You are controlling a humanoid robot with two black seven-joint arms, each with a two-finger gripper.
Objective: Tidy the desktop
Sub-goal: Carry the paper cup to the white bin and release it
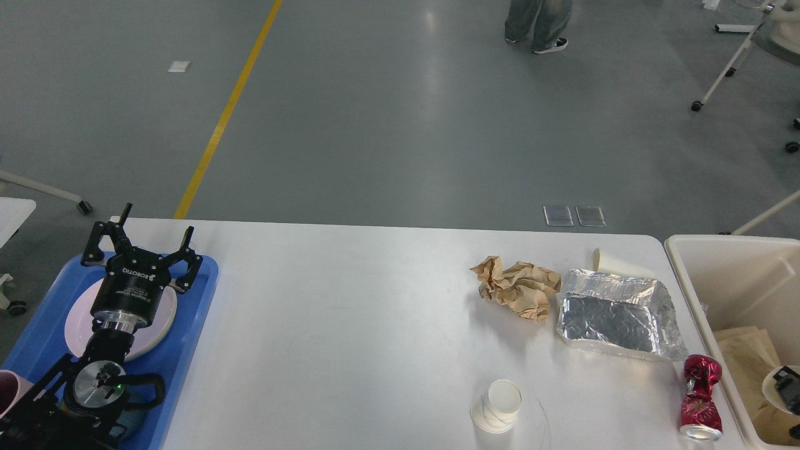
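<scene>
The desktop (350, 325) fills the lower middle of the head view, a wide white top with rounded far corners. The left gripper (142, 242) hangs over the desktop's 9 o'clock end, above a blue tray (201, 294), with its black fingers spread apart and nothing between them. From that gripper, the bare middle of the desktop stretches away toward 3 o'clock.

The right gripper (789, 389) shows only as a small dark shape at the frame's right edge, down inside a beige bin (687, 262) that stands just beside the desktop's 3 o'clock end; I cannot tell whether its fingers are apart or together. A pale round cup rim (770, 387) lies against it, mostly cut off by the frame. The left arm covers part of a pink plate (78, 325) on the tray, and a pink cup (7, 386) is cropped at the left edge.

On the desktop toward 3 o'clock lie a crumpled brown paper (517, 289), and touching its right side a crushed foil tray (615, 315). A paper cup (609, 261) lies on its side behind the foil, partly hidden. Toward 5 o'clock another white paper cup (498, 406) stands, and a crushed red can (701, 397) rests near the bin wall. Brown paper scraps (744, 356) sit in the bin.
</scene>
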